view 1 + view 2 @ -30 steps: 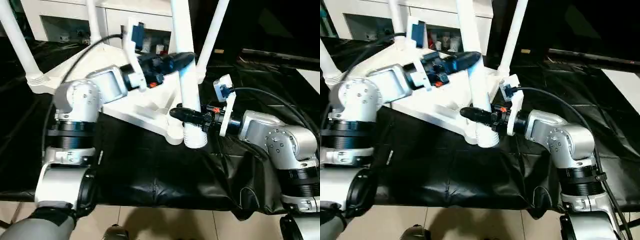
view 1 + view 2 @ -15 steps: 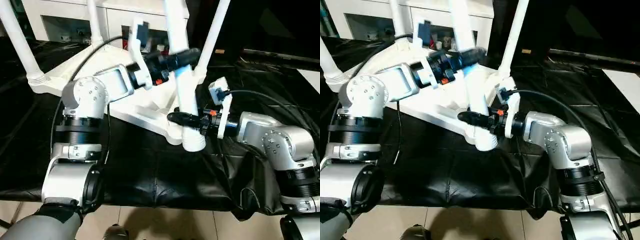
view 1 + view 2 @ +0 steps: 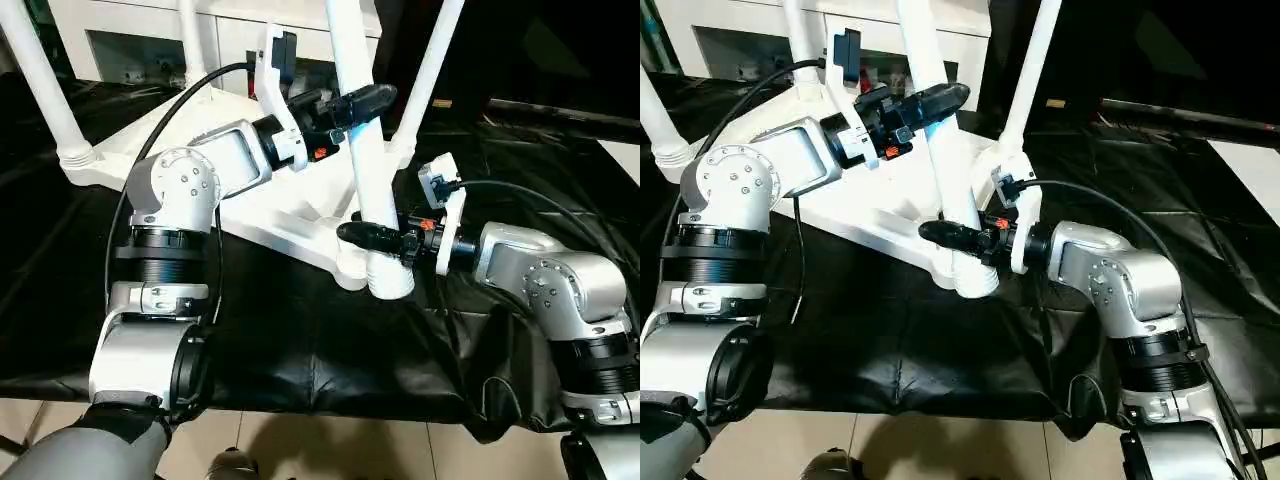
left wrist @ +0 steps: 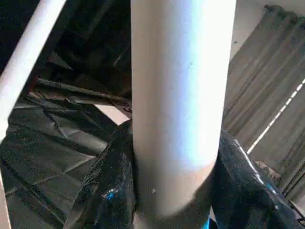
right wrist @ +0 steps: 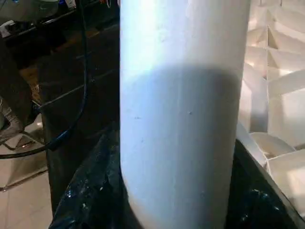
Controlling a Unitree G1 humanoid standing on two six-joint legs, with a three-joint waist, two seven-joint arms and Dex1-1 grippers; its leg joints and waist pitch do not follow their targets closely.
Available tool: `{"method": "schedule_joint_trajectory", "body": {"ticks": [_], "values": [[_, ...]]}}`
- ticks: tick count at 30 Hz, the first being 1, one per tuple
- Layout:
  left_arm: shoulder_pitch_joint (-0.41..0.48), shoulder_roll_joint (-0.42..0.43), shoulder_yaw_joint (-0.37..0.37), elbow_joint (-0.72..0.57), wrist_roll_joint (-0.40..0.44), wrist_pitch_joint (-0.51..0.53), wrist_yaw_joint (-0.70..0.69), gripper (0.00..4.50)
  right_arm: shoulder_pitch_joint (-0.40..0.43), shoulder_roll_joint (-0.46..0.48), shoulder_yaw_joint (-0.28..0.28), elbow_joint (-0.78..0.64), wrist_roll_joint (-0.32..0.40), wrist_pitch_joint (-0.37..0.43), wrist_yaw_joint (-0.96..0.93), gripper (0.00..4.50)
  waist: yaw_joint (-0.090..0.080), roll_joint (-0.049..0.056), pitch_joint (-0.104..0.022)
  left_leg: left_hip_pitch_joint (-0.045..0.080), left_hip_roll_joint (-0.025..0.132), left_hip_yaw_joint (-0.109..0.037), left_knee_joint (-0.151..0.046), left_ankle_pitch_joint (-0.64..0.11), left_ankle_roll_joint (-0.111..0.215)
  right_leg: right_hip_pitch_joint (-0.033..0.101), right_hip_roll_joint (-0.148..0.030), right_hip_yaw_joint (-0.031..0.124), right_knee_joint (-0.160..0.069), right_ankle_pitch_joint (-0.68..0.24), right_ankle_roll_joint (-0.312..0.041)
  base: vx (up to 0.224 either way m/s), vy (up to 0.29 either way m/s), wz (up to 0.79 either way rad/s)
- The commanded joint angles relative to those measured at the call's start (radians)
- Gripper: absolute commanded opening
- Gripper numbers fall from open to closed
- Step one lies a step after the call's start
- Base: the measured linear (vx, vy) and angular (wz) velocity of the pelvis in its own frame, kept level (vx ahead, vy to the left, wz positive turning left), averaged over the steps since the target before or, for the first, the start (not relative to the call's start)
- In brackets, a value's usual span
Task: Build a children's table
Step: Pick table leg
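The small white plastic children's table (image 3: 290, 215) lies upside down on the black-draped desk (image 3: 300, 340), ribbed underside up, its long white tubular legs rising upward. The nearest leg (image 3: 362, 150) stands almost upright, long axis leaning slightly away, its foot at the near corner socket (image 3: 385, 275). The left end effector (image 3: 350, 105) clasps this leg high up; directly below, the right end effector (image 3: 372, 236) grips it just above the socket.

Both grippers (image 3: 940, 97) (image 3: 938, 232) clamp upright leg (image 3: 943, 165) at table corner socket (image 3: 968, 275)
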Motion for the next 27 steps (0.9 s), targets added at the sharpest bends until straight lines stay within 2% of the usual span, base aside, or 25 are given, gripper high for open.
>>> {"method": "schedule_joint_trajectory", "body": {"ticks": [1,2,3,7,8,9,10,13,17,21,22,26,27], "values": [[-0.004,-0.007,-0.008,-0.021,0.010,-0.003,0.024,1.74,-0.014,-0.013,0.009,-0.005,-0.026,-0.019,0.001,1.87,-0.002,-0.006,-0.097,0.018,0.001,0.005,-0.071,-0.229,-0.054,0.055,-0.050,0.036,-0.072,-0.348,-0.100,0.000,0.000,0.00],[-0.002,-0.008,-0.010,-0.021,0.018,-0.010,0.032,1.74,-0.015,-0.010,0.007,-0.003,-0.025,-0.020,0.003,1.87,-0.001,-0.006,-0.097,0.018,0.001,0.005,-0.071,-0.227,-0.054,0.055,-0.050,0.036,-0.072,-0.348,-0.099,0.000,0.000,0.00],[-0.002,-0.009,-0.011,-0.021,0.023,-0.015,0.037,1.74,-0.015,-0.009,0.005,-0.001,-0.024,-0.020,0.005,2.42,-0.002,-0.005,-0.097,0.018,0.002,0.005,-0.071,-0.229,-0.054,0.055,-0.050,0.036,-0.073,-0.350,-0.099,0.000,0.000,0.00],[-0.003,-0.005,-0.033,-0.022,0.069,-0.052,0.057,1.74,-0.028,0.011,-0.020,0.017,-0.019,-0.029,-0.020,2.62,-0.004,-0.006,-0.096,0.017,0.002,0.004,-0.072,-0.232,-0.055,0.054,-0.050,0.036,-0.075,-0.360,-0.086,0.000,0.000,0.00],[-0.004,-0.004,-0.042,-0.027,0.086,-0.064,0.071,1.74,-0.032,0.013,-0.021,0.019,-0.025,-0.041,-0.028,2.83,-0.003,-0.007,-0.097,0.018,0.001,0.004,-0.071,-0.232,-0.056,0.055,-0.051,0.035,-0.075,-0.372,-0.081,0.000,0.000,0.00],[-0.008,-0.003,-0.065,-0.037,0.118,-0.077,0.096,1.74,-0.035,0.016,-0.005,0.016,-0.071,-0.087,-0.061,2.92,-0.002,-0.006,-0.097,0.016,0.003,0.003,-0.072,-0.228,-0.061,0.054,-0.053,0.036,-0.076,-0.377,-0.070,0.000,0.000,0.00],[-0.008,-0.002,-0.076,-0.040,0.137,-0.085,0.111,1.74,-0.038,0.020,0.004,0.019,-0.093,-0.101,-0.082,2.96,-0.004,-0.006,-0.097,0.017,0.004,0.002,-0.073,-0.229,-0.064,0.053,-0.052,0.036,-0.075,-0.376,-0.068,0.000,0.000,0.00],[-0.008,0.002,-0.106,-0.051,0.172,-0.096,0.127,1.74,-0.047,0.036,0.018,0.030,-0.127,-0.118,-0.124,2.98,-0.008,-0.007,-0.097,0.017,0.001,0.003,-0.072,-0.223,-0.066,0.053,-0.050,0.036,-0.074,-0.377,-0.062,0.000,0.000,0.00],[-0.010,-0.007,-0.107,-0.060,0.179,-0.090,0.151,1.74,-0.052,0.061,0.057,0.030,-0.177,-0.123,-0.170,2.98,-0.010,-0.005,-0.098,0.017,0.002,0.004,-0.072,-0.213,-0.064,0.053,-0.049,0.037,-0.069,-0.340,-0.087,0.000,0.000,0.00],[-0.010,-0.014,-0.112,-0.058,0.190,-0.103,0.154,1.74,-0.050,0.093,0.100,0.047,-0.223,-0.117,-0.215,2.98,-0.011,-0.007,-0.097,0.019,0.001,0.006,-0.072,-0.221,-0.062,0.052,-0.049,0.038,-0.068,-0.327,-0.098,0.000,0.000,0.00],[-0.010,-0.014,-0.113,-0.058,0.191,-0.103,0.154,1.74,-0.049,0.095,0.102,0.048,-0.225,-0.116,-0.217,2.70,-0.011,-0.006,-0.097,0.018,0.001,0.005,-0.073,-0.222,-0.064,0.052,-0.049,0.038,-0.068,-0.330,-0.097,0.000,0.000,0.00],[-0.011,-0.014,-0.112,-0.058,0.197,-0.109,0.158,1.74,-0.049,0.111,0.114,0.057,-0.236,-0.104,-0.233,2.57,-0.013,-0.006,-0.096,0.019,0.001,0.005,-0.073,-0.235,-0.066,0.052,-0.050,0.038,-0.070,-0.350,-0.082,0.000,0.000,0.00],[-0.011,-0.012,-0.112,-0.058,0.200,-0.109,0.158,1.74,-0.051,0.116,0.113,0.058,-0.235,-0.101,-0.237,2.28,-0.013,-0.006,-0.096,0.018,0.000,0.005,-0.073,-0.234,-0.065,0.052,-0.050,0.038,-0.071,-0.350,-0.080,0.000,0.000,0.00]]}}
